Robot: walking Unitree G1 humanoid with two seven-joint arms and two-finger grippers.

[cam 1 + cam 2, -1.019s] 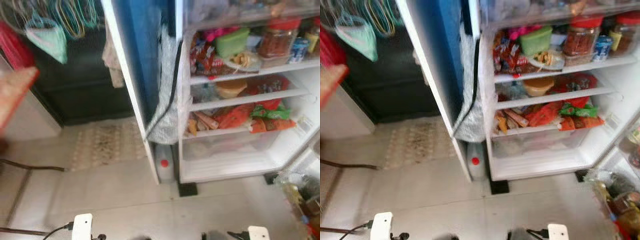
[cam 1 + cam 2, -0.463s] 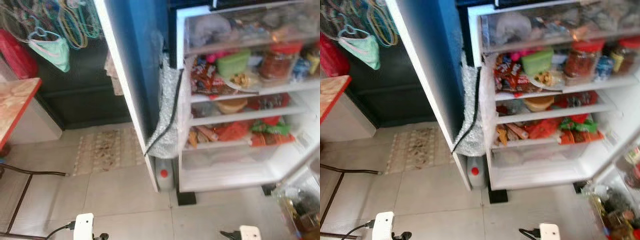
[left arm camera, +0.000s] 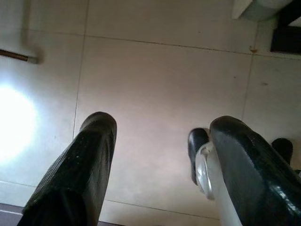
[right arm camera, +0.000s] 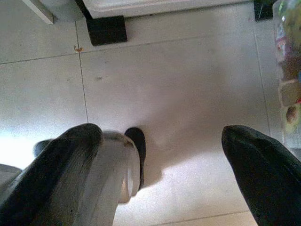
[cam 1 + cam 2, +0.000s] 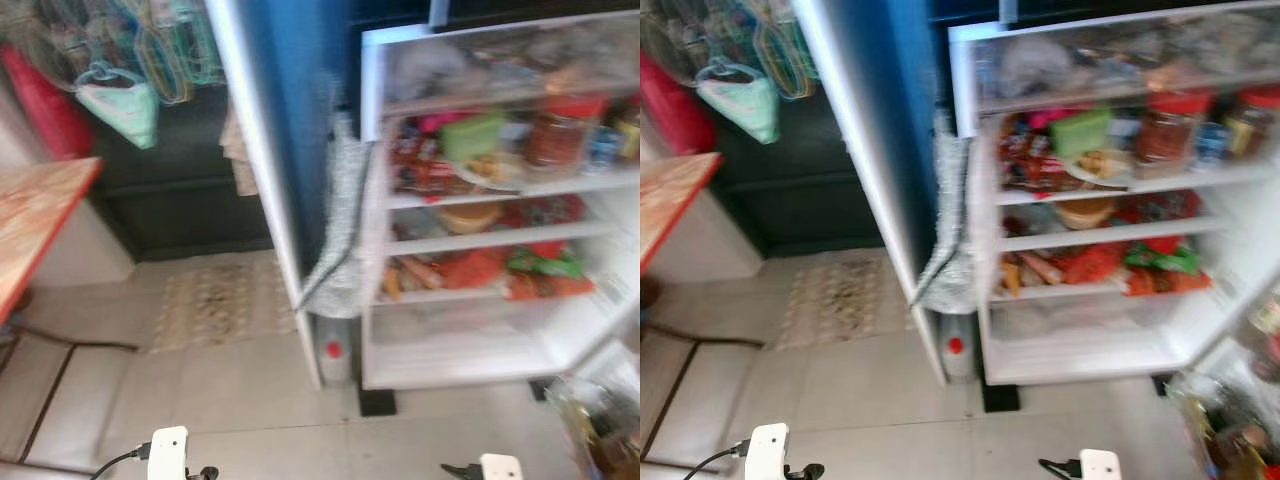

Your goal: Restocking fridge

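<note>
The fridge [image 5: 375, 60] stands open ahead on my right, its shelves [image 5: 500, 188] packed with food: a green box [image 5: 472, 135], a red-lidded jar [image 5: 560, 135], and red, orange and green packets [image 5: 520, 272] lower down. Both arms hang low at the bottom edge of the eye views, the left wrist [image 5: 167, 452] and the right wrist [image 5: 497, 467]. My left gripper [image 3: 162, 123] is open over bare floor tiles. My right gripper [image 4: 162, 135] is open too, above the tiles in front of the fridge's base. Neither holds anything.
A white jug with a red cap [image 5: 333, 350] stands on the floor against the fridge's side. A patterned rug [image 5: 225, 300] lies to its left. An orange-topped table [image 5: 35, 220] stands at far left, and hangers with a green bag [image 5: 125, 105] hang above. Bags of goods [image 5: 595, 420] crowd the lower right.
The camera has turned a little, so the whole scene sits further right and is blurred. Both arms have risen a little.
</note>
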